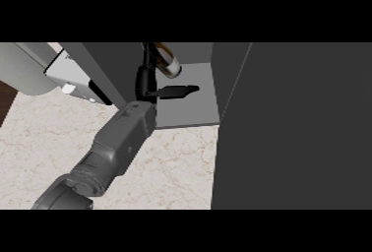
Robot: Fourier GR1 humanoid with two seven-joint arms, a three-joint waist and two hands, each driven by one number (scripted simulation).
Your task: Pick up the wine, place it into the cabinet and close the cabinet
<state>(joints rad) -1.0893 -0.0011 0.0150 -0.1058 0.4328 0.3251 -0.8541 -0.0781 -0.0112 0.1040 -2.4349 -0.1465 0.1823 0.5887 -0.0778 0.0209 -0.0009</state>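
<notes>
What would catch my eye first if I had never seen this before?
A grey forearm runs up from the lower left to a black hand reaching into an open cabinet at the top centre. The hand is open beside a wine bottle inside the cabinet. A big dark door fills the right side, standing over the pale marble counter.

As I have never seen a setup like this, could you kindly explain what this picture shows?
This single picture looks steeply down from a humanoid robot's head at a pale marbled kitchen counter. The grey shape rising from the lower edge is one forearm; its side cannot be told from this view. It ends in a black hand reaching into an open dark cabinet. The fingers are open beside a wine bottle in the cabinet. The dark panel at right looks like the cabinet's open door. A white and grey object stands at upper left. The other hand is not visible.
</notes>
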